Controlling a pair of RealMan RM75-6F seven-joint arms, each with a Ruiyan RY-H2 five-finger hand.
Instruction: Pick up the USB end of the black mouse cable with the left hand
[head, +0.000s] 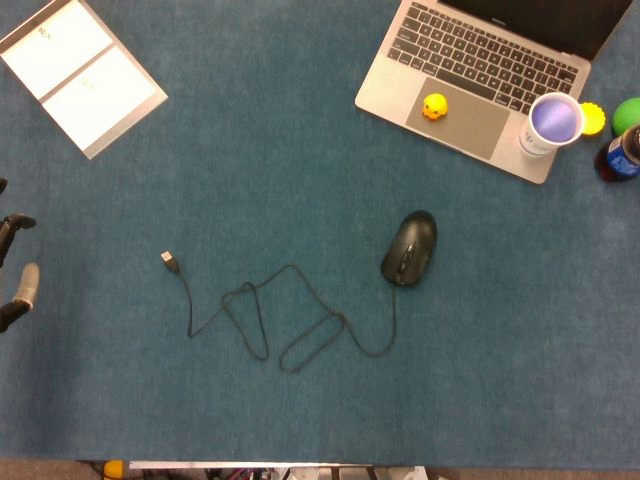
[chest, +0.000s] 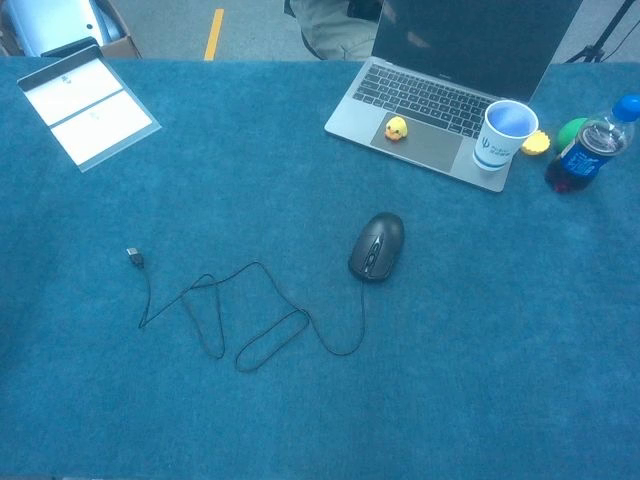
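A blue carpet-like mat covers the bench (head: 300, 140), with a strip of floor showing beyond its far edge in the chest view. The black mouse (head: 409, 248) lies near the middle, and its cable (head: 290, 320) runs in loose loops toward the left, ending at the USB end (head: 169, 261), which lies flat on the mat, apart from everything else.

Judging from this, the task has hardly begun: the plug is untouched. The left robot hand (head: 18, 270) shows only as a few fingers at the left edge of the head view, well apart from the plug and holding nothing; little of it shows, but it stands open. The right robot hand is not in either view.

What remains is the whole reach, the pinch on the plug and the lift. The way from the left edge to the plug is open mat. The white folder (head: 82, 72) lies at the far left corner, and the laptop (head: 480, 75), paper cup (head: 552, 122) and bottle (chest: 585, 152) stand far right, all well clear of the path.
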